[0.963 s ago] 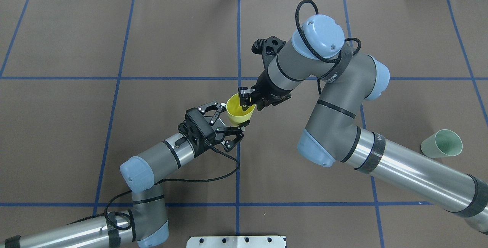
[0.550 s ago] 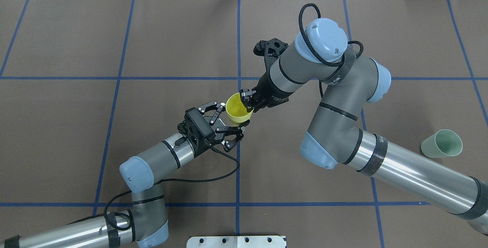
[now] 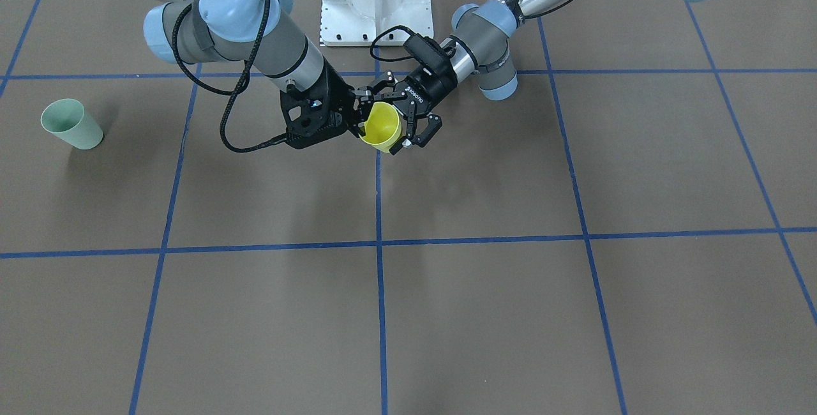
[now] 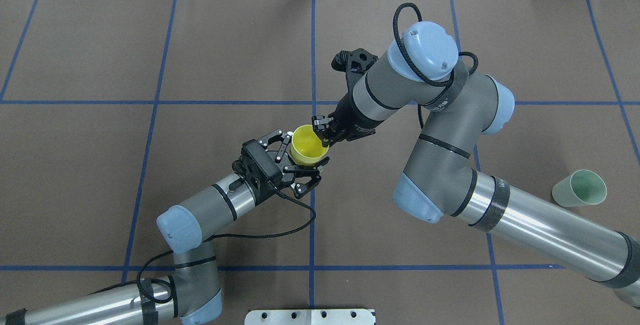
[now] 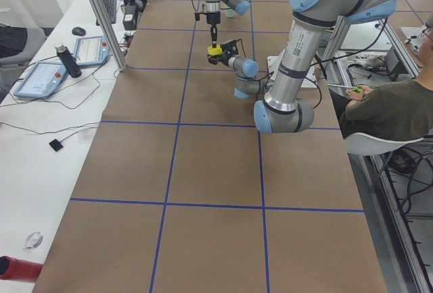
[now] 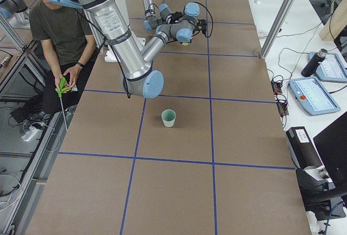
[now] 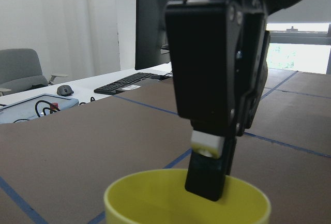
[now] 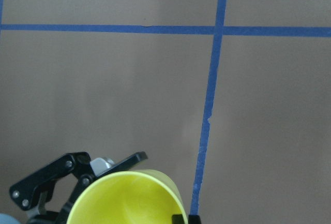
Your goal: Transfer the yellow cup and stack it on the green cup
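A yellow cup (image 4: 307, 146) held between two robot end effectors over a brown gridded surface (image 4: 150, 175).
The right end effector (image 4: 323, 134) is nearly closed, pinching the cup's rim; the left wrist view shows one finger (image 7: 207, 175) dipping inside. Overhead, the left end effector (image 4: 304, 153) is spread wide, fingers flanking the cup; whether they touch is unclear. The right wrist view cuts the cup off at its lower edge. The green cup (image 4: 580, 188) stands upright, well away from both end effectors on the right arm's side.
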Tool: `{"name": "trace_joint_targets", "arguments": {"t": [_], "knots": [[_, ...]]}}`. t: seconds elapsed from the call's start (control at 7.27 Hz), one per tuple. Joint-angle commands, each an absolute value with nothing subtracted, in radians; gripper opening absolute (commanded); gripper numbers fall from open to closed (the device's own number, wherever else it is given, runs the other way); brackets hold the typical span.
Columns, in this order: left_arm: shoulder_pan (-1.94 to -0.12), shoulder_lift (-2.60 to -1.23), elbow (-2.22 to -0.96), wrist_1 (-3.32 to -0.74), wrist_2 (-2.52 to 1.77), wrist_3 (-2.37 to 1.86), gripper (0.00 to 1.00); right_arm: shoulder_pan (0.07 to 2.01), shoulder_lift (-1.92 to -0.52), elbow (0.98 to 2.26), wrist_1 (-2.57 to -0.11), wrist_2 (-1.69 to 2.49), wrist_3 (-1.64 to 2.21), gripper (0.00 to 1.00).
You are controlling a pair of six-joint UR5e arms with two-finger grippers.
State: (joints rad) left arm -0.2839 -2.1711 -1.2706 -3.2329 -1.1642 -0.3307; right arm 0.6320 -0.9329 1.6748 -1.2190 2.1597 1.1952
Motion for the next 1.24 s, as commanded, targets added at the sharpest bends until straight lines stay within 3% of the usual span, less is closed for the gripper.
{"name": "trace_joint_targets", "arguments": {"t": [0.0, 0.41, 1.1], "knots": [[-0.284, -2.163, -1.282, -3.24, -1.16, -0.331, 1.0, 0.684, -1.015, 1.765, -1.224, 2.161, 1.224, 0.0], [-0.282, -2.151, -1.284, -3.24, -1.147, -0.35, 1.0, 0.874, -1.264, 1.886, -1.232, 2.143, 1.235, 0.0], [-0.276, -2.157, -1.252, -3.226, -1.026, -0.551, 1.0, 1.028, -1.877, 2.184, -1.226, 2.137, 1.118, 0.0]]}}
